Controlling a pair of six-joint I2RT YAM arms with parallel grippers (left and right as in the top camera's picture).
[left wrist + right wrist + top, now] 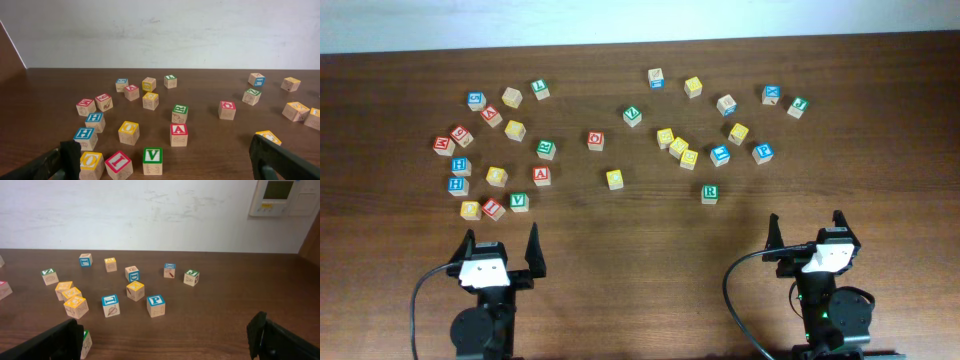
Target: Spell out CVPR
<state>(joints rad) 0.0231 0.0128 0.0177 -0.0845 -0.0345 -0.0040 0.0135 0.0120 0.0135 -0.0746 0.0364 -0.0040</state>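
Nothing looks spelled yet: on the brown wooden surface (620, 270) the green-lettered wooden V cube (519, 201) lies just ahead of your left fingers (533, 252), the green R cube (710, 192) and blue P cube (763, 152) lie ahead of your right fingers (772, 235), and both pairs are spread wide and empty, so first hunt out the C, which I cannot make out.
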